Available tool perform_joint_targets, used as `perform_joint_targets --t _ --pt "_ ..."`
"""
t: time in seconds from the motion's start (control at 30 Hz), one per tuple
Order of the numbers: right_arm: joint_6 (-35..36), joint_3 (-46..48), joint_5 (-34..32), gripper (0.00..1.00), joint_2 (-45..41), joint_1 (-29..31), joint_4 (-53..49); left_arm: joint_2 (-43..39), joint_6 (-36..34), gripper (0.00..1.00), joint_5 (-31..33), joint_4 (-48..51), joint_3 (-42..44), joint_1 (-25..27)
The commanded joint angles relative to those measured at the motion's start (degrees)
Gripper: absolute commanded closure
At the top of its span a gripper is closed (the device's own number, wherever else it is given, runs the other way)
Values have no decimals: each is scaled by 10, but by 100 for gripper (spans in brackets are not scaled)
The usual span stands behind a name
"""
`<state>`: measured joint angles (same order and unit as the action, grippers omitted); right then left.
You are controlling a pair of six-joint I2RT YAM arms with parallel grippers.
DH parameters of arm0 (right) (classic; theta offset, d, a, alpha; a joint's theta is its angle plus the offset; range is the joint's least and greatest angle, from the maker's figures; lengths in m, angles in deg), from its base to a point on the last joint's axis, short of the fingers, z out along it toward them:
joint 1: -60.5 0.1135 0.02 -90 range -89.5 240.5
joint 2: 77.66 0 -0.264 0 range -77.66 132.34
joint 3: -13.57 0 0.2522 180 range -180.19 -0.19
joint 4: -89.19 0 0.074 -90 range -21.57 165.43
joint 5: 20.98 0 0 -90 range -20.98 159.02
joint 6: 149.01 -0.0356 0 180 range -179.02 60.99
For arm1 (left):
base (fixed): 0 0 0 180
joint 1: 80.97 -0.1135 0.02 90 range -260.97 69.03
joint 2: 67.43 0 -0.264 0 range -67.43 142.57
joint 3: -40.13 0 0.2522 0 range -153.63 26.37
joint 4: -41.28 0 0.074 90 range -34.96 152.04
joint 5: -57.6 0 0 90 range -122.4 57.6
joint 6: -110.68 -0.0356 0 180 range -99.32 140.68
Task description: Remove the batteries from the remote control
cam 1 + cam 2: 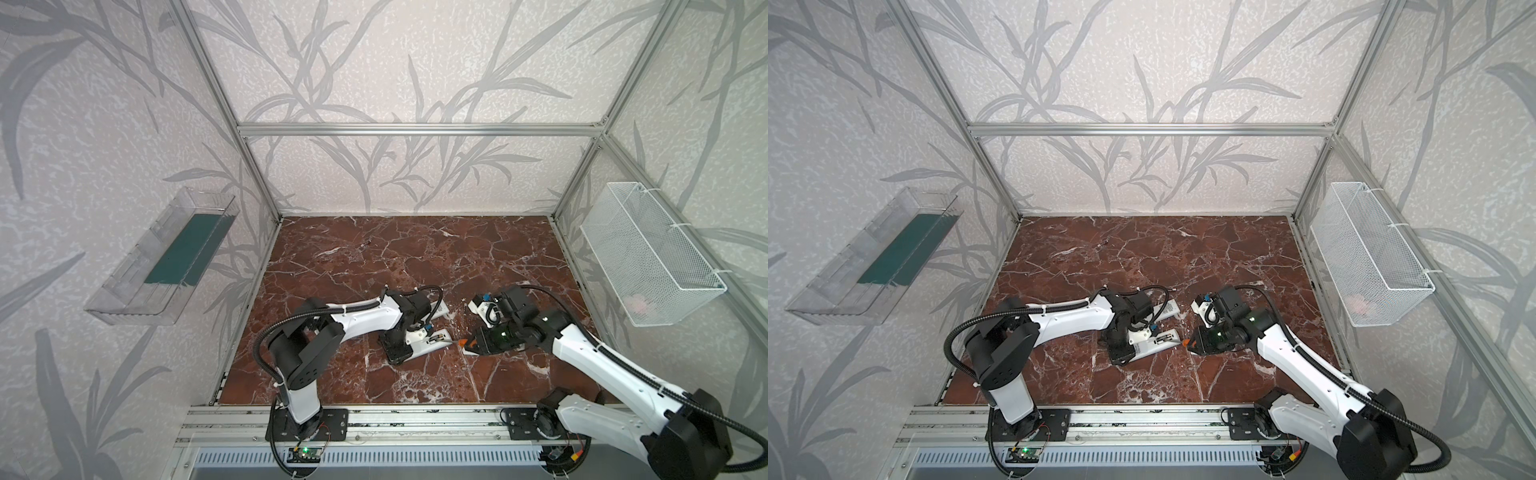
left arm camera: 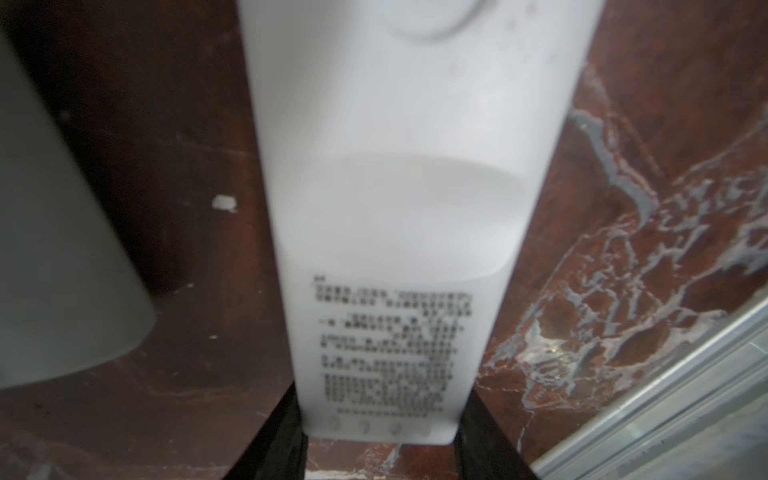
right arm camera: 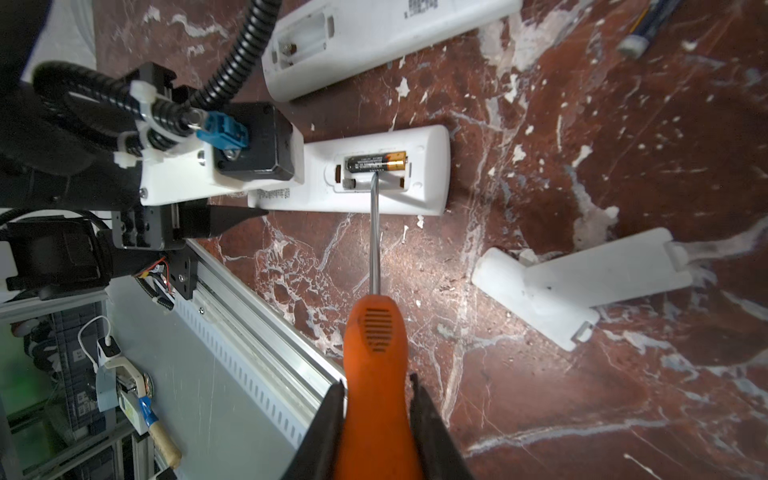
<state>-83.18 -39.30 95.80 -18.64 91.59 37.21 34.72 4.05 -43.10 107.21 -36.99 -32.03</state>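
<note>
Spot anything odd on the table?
What looks like a battery lies alone far back on the table, away from everything else. Two covers lie overlapped and crooked.

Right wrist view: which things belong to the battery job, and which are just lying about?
In the job: remote held by left tool; battery in its bay; screwdriver in right tool, tip at the battery.
Lying about: second remote, bay empty; loose white covers.
</note>
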Motion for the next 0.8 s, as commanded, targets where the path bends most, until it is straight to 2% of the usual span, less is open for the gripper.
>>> perform_joint_targets --t 0.0,0.2,0.4,0.77 --pt "-25 22 -30 100 -26 4 56 8 -11 84 -87 28 -28 -1" --pt "-17 36 -58 100 -61 3 48 23 -18 84 -138 38 -35 -10" --pt "-6 22 -65 100 -67 3 30 33 -14 83 -121 37 -35 -16" --pt "7 -5 -58 100 -64 3 36 50 -15 83 -131 37 -36 -18"
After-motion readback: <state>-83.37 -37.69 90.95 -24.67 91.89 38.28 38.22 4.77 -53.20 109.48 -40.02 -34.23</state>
